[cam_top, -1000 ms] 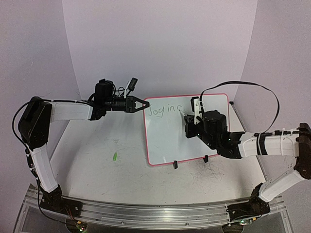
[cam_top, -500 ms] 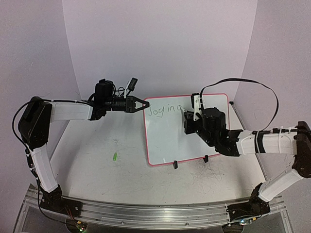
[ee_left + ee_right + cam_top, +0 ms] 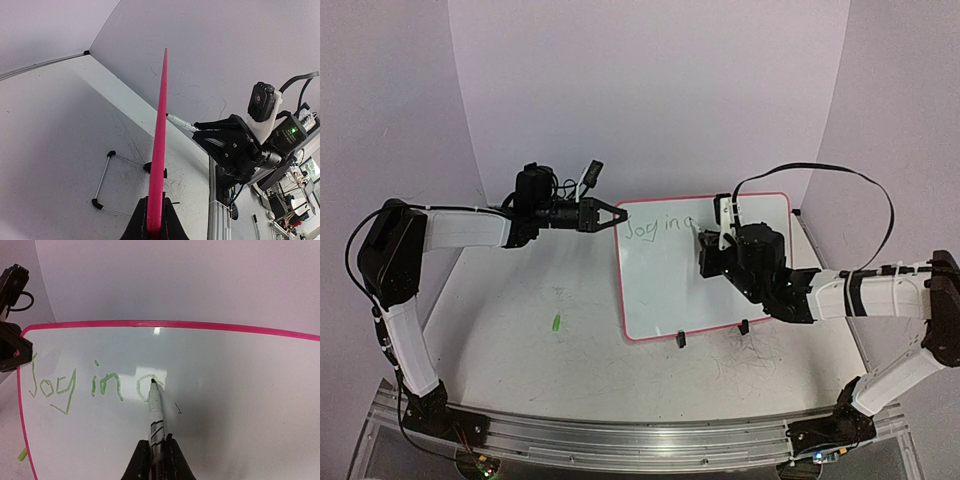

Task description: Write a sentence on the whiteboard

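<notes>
the left claw (image 3: 619, 215) pinches the far left corner of the whiteboard (image 3: 665, 290), mid table (image 3: 520, 340). the right claw (image 3: 155, 446) grips a pen (image 3: 155, 410), tip touching the green words (image 3: 75, 382) "joy in a".

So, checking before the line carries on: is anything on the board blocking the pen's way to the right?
Nothing visible does. Right of the marker tip the whiteboard is bare white, save one tiny dark fleck. The left gripper clamps the left rim, well aside.
</notes>
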`<state>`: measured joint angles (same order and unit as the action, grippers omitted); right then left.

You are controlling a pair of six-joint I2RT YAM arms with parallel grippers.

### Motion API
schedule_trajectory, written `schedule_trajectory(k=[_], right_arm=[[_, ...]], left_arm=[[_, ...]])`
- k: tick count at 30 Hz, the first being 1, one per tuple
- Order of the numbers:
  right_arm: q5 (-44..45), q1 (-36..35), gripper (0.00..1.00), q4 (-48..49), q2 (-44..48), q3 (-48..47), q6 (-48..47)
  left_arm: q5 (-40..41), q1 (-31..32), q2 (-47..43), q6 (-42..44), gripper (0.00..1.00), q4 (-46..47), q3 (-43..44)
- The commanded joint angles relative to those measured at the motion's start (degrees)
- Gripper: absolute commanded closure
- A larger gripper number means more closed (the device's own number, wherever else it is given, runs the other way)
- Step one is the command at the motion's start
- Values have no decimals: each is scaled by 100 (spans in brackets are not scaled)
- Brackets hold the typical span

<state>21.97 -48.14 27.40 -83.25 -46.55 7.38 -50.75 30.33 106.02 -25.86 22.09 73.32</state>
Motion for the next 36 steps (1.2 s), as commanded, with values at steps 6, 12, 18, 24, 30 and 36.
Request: schedule_trajectory(k=[6,12,18,24,30,36], right_arm=[[124,43,100,-314,259,285,185],[73,42,100,-349,402,290,193],[-85,56,100,-185,730,194,67],[-92,151,100,-107,440,-138,-64],[-84,209,100,-83,397,-147,-30],[-104,209,100,-70,352,-43,-14]], left_arm=[[203,133,-74,222,100,-90,-55],[207,133,-81,222,100,-91,-63],[209,133,-57,222,100,-89,-51],[200,131,-57,221,100,-90,-46],[196,134,-64,222,100,-90,-46],[188,141,-64,213,100,-90,-46]])
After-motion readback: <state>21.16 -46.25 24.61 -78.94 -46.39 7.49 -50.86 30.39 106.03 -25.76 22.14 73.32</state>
